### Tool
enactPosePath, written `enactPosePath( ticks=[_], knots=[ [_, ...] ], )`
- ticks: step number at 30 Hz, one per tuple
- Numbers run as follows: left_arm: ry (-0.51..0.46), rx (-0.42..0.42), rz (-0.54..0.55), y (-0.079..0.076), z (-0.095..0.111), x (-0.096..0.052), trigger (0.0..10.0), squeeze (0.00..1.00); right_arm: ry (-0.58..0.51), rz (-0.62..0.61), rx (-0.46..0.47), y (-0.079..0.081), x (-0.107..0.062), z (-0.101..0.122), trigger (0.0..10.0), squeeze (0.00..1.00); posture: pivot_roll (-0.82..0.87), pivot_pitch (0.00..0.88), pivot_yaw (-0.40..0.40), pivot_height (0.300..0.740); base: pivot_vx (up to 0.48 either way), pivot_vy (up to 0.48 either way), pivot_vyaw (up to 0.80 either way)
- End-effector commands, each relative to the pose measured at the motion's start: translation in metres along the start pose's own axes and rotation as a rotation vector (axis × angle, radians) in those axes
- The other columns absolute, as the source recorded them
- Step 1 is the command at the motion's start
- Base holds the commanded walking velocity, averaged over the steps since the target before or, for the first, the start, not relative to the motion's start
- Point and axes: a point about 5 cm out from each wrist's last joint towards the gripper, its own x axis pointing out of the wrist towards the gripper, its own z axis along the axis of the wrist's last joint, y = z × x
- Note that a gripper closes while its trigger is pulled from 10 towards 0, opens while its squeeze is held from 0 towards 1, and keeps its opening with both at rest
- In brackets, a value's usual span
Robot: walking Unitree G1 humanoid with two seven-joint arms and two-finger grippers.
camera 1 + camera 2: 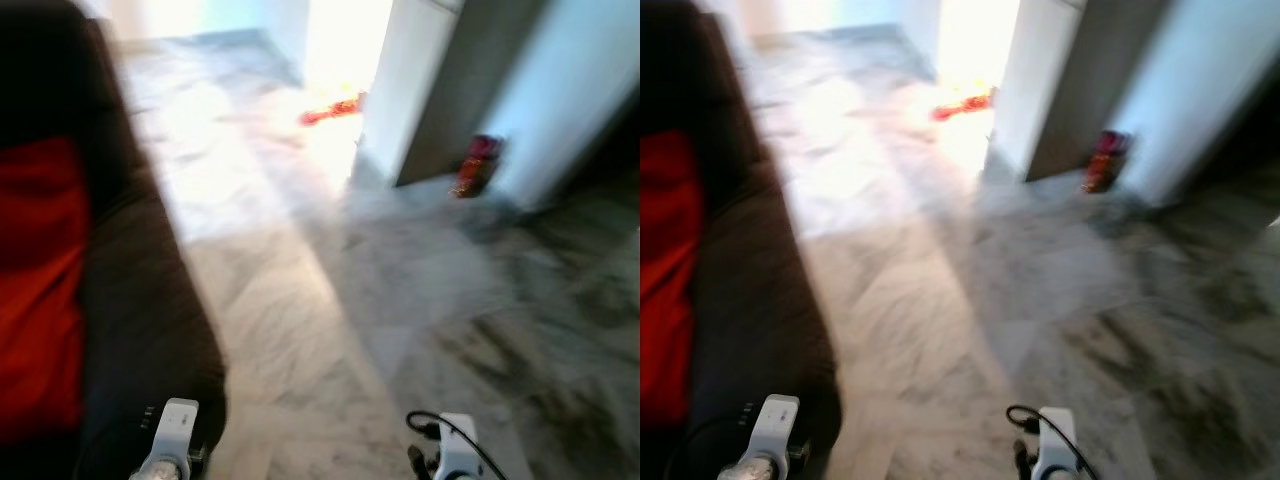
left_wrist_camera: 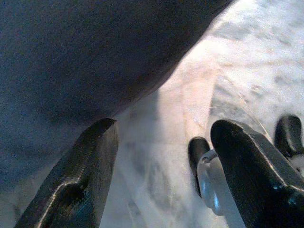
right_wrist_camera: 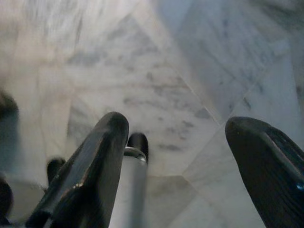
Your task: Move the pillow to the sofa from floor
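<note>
The head views are blurred. A red pillow lies on the seat of the dark brown sofa at my left. Both silver arms hang low at the bottom edge, the left arm beside the sofa's front corner and the right arm over the marble floor. In the left wrist view my left gripper is open with nothing between its fingers, close under the sofa's dark side. My right gripper is also open and empty, pointing down at the floor tiles.
Grey-veined marble floor stretches ahead and to the right. A white wall corner stands at the far middle, with a bright doorway beside it. A small red thing lies on the floor there. Another red item stands against the wall.
</note>
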Motion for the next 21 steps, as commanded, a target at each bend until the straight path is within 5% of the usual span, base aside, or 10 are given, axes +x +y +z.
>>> enactPosePath(
  ticks=[1, 21],
  knots=[
    [-0.007, -0.012, -0.031, -0.0084, 0.0026, 0.0006, 10.0, 0.00, 0.009, -0.027, 0.004, -0.0092, -0.0010, -0.0017, 10.0, 0.00, 0.10, 0.053, -0.058, 0.740, 0.000, 0.000, -0.68],
    [-0.020, -0.022, -0.033, -0.0089, 0.0036, 0.0006, 10.0, 0.00, 0.010, -0.061, 0.031, -0.0110, -0.0012, -0.0025, 10.0, 0.00, 0.10, 0.054, -0.059, 0.740, 0.000, 0.000, -0.67]
  ],
)
